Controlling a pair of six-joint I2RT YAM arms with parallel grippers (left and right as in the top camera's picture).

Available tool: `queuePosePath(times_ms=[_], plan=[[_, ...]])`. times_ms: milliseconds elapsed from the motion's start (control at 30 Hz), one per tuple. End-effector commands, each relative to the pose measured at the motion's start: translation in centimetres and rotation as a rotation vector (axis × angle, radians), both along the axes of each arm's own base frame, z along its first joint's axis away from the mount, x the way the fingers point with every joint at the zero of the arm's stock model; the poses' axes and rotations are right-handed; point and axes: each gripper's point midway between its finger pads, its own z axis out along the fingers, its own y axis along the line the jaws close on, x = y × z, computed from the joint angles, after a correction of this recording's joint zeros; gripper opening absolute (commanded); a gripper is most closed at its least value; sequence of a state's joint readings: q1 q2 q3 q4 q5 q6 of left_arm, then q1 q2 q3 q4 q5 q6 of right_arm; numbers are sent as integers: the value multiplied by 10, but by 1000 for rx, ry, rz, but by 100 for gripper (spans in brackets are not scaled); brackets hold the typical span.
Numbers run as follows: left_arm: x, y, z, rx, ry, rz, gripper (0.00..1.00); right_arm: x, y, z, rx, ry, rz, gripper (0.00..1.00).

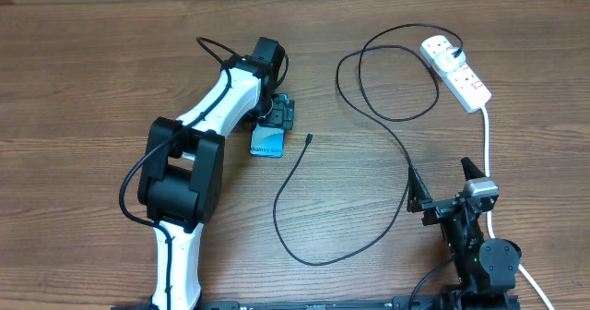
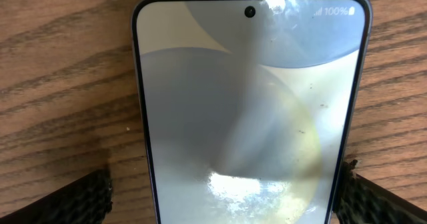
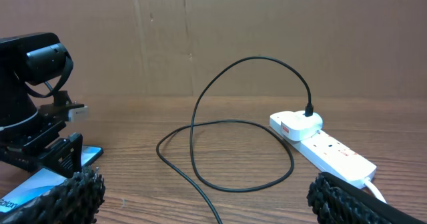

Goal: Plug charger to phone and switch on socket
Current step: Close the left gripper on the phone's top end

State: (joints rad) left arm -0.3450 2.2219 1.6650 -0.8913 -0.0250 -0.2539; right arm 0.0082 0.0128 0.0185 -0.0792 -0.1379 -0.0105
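— Straddling the phone [image 1: 266,144], is the left gripper [image 1: 279,114]?
— Yes, fingers spread, one each side. Right gripper [image 1: 439,170] spread too; charger [image 1: 308,140] tip lies between both grippers, nearer the left.

Soft, even indoor light falls on the table [image 1: 92,52], shadows faint. Between the left jaws the phone [image 2: 250,117] shows a white glare patch low on its hazy screen. The right fingertips [image 3: 73,194] are blurred; the socket [image 3: 333,152] beyond them is sharp.
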Motion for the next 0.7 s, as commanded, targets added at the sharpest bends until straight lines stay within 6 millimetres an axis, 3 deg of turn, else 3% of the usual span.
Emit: queuePosePath(times_ms=[0,667], plan=[[-20,-5,-31,-7,104,-26,99,0,-2,-2,6,-4,-12,100],[-24,-14,-31,-35,114,-37,100,0,-2,-2,6,-4,-12,100]])
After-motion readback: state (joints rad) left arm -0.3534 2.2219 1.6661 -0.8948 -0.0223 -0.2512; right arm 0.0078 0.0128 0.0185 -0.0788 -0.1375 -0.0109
